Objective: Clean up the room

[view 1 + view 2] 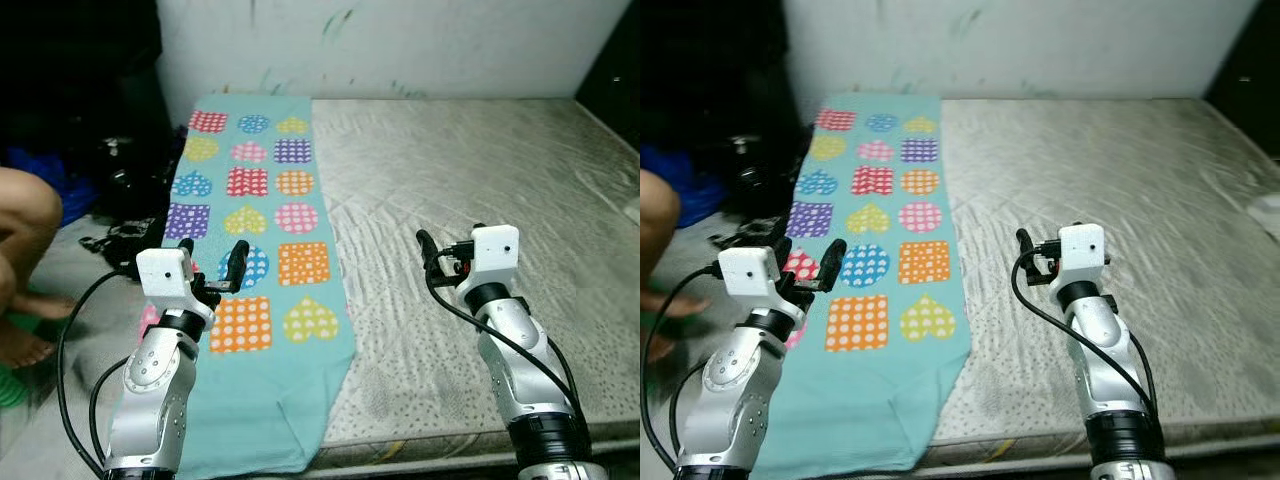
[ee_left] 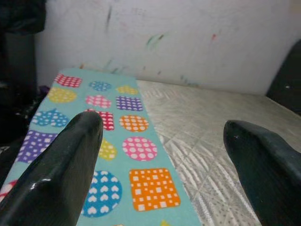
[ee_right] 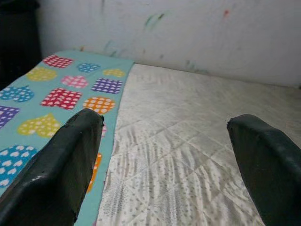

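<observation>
A teal cloth (image 1: 262, 215) printed with coloured hearts and squares lies flat along the left side of a bare quilted mattress (image 1: 470, 170), and its near end hangs over the front edge. My left gripper (image 1: 215, 275) hovers over the cloth's near left part, open with nothing between its fingers (image 2: 61, 165). My right gripper (image 1: 440, 255) is raised above the middle of the mattress, to the right of the cloth. It is open too, and its fingers (image 3: 56, 165) hold nothing.
A person's bare leg (image 1: 22, 225) and foot are at the far left beside the bed. Dark bags and gear (image 1: 125, 185) are piled by the cloth's left edge. A marked white wall (image 1: 400, 45) runs behind the mattress. A small white object (image 1: 632, 210) lies at the right edge.
</observation>
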`<state>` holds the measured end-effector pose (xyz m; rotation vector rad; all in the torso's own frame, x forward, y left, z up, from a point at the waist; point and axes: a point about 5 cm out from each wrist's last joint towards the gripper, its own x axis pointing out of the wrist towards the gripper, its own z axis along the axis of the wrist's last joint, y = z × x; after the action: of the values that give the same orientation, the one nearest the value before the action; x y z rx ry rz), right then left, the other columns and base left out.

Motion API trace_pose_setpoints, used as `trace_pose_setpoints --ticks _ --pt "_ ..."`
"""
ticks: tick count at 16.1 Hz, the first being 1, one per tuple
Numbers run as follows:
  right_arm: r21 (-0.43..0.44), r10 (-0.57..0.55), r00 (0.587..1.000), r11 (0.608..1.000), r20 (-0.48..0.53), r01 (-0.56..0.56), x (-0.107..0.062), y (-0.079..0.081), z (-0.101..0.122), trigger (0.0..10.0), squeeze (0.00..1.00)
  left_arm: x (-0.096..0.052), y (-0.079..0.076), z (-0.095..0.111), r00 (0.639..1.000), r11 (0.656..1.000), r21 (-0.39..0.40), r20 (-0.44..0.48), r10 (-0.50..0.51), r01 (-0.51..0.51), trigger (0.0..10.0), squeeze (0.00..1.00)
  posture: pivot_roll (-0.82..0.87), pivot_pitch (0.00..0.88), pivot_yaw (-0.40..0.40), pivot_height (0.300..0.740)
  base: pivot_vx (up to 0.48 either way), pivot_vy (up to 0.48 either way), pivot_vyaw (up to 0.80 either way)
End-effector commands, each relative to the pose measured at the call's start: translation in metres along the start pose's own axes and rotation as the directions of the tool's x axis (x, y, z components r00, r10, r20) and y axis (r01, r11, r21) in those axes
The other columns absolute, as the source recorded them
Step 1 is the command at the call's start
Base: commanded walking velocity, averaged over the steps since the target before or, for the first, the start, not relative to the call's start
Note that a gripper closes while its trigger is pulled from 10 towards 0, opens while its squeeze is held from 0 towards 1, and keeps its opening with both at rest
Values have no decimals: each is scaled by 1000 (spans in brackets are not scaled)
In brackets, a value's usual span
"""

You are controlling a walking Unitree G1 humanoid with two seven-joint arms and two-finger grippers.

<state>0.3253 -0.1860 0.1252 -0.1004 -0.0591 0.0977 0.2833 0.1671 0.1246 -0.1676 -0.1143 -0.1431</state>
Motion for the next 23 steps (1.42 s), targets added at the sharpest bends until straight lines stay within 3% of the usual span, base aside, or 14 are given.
trace_pose_setpoints --ticks 1,5,9,13,16,19,20,23 --pt "4 14 1000 1000 -5 -14 1 4 -2 10000 0 0 4 -1 1000 1000 10 -16 10 -10 10000 0 -49 92 -15 740 0 480 -444" --pt "16 41 999 999 -6 -41 6 13 -3 10000 0 3 10 2 1000 999 38 -1 31 -31 10000 0 -31 71 -15 740 0 480 0" --pt "27 49 999 998 8 -49 14 16 0 10000 0 8 15 7 999 997 54 15 52 -53 10000 0 -19 40 3 740 0 0 0" --pt "-13 63 997 998 43 -62 12 15 3 10000 0 10 22 9 996 994 71 28 83 -85 10000 0 -28 24 2 740 0 0 102" --pt "1 62 996 998 64 -62 14 16 8 10000 0 6 24 -1 994 991 72 3 111 -111 10000 0 -37 11 -6 740 0 0 775" --pt "19 71 994 997 80 -73 14 20 16 10000 0 -2 28 -4 990 988 77 -16 138 -136 10000 0 -49 38 -2 740 0 0 0" --pt "18 71 995 997 64 -72 10 19 10 10000 0 -10 30 -11 989 986 88 -42 142 -138 10000 0 -48 61 4 740 0 0 0" --pt "65 62 998 996 33 -64 2 22 2 10000 0 -15 31 -13 988 986 91 -47 147 -143 10000 0 -56 86 1 740 0 0 0"
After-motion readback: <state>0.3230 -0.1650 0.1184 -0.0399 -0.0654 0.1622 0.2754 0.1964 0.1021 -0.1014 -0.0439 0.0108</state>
